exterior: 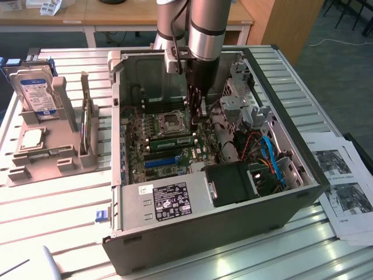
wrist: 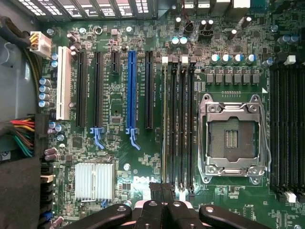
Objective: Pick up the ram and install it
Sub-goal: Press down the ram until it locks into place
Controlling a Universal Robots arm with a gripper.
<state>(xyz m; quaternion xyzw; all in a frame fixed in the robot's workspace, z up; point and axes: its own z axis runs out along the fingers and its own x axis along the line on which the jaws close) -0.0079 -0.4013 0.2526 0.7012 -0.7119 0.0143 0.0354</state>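
Just beside the gripper (wrist: 162, 188), white letters on the green board (wrist: 119, 100) spell DELL (wrist: 135, 180). The ram (wrist: 165, 119) stands in its slot (wrist: 165, 60), right in front of the fingers (wrist: 156, 191), which are pinched tight together. The arm (exterior: 207, 35) reaches straight down into the computer case (exterior: 192, 221).

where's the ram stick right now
In the exterior view, the ram stands on edge on the motherboard inside the open case, between the CPU socket and the blue slot.
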